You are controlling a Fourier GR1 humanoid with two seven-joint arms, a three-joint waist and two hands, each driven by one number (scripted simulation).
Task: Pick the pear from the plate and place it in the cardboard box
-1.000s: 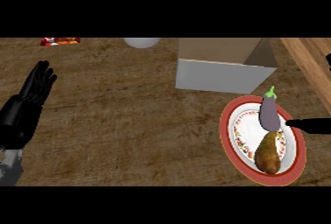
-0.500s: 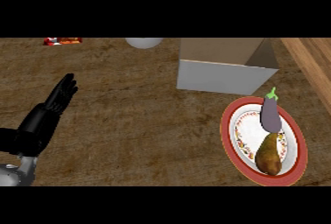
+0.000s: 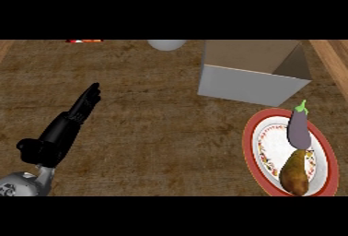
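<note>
Left robot hand (image 3: 65, 131) is over the left part of the desk (image 3: 163, 138). Its fingers are straight and together, pointing away and slightly rightward; released, grasping nothing. Right robot hand is not in view, so nothing can be said of its state.

Pear (image 3: 296, 173), brown, lies on the red-rimmed plate (image 3: 253, 138). It is well apart from the left robot hand, far to its right and a little nearer the robot. An eggplant (image 3: 299, 131) shares the plate just beyond the pear, the two touching or nearly so. Cardboard box (image 3: 252, 83), open at the top, stands right of the hand and farther out, just beyond the plate.

Step, as I judge it: approach only; the pear is not yet picked. The next move calls for a hand to come down on the pear and curl its fingers round it without nudging the eggplant. Then a lift and a short carry outward over the box's near wall. The plate sits on the right side, so the right robot hand seems the likelier one
</note>
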